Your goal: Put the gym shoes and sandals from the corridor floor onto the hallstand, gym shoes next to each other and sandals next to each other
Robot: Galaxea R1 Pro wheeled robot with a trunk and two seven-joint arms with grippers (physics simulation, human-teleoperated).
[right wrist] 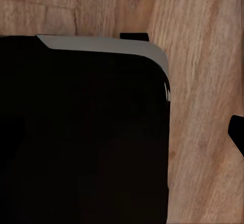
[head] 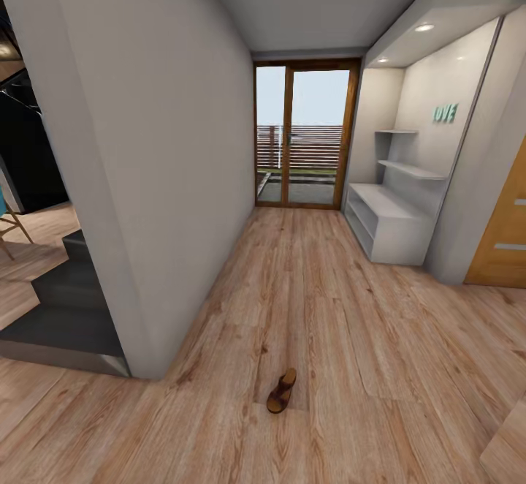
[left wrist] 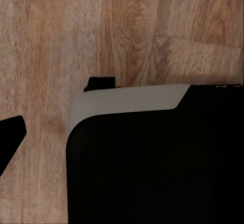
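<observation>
Floorboards [head: 343, 308] of light brown wood grain ran the length of the corridor, open and wide between a grey wall [head: 183, 177] on the left and a recessed alcove on the right. One dark brown sandal [head: 282, 390] with a tan footbed lay alone on the near floor, clear of the grey wall's corner and with free planks all around it. One hallstand [head: 387, 229], a low white bench-like unit with two open tiers, stood far right in the alcove, well apart from the sandal; two staggered white shelves [head: 409, 169] were fixed above its back, and green letters [head: 445, 112] hung on the alcove wall. A wood-framed glass door [head: 303, 137] closed the far end. An orange wooden door [head: 504, 235] stood at the right edge, and dark grey steps [head: 66, 301] rose at the left behind the wall.

Both wrist views looked down at the same planks past a rounded black body with a pale grey edge [left wrist: 127, 99]. Whether either claw was wide or narrow I could not tell.
</observation>
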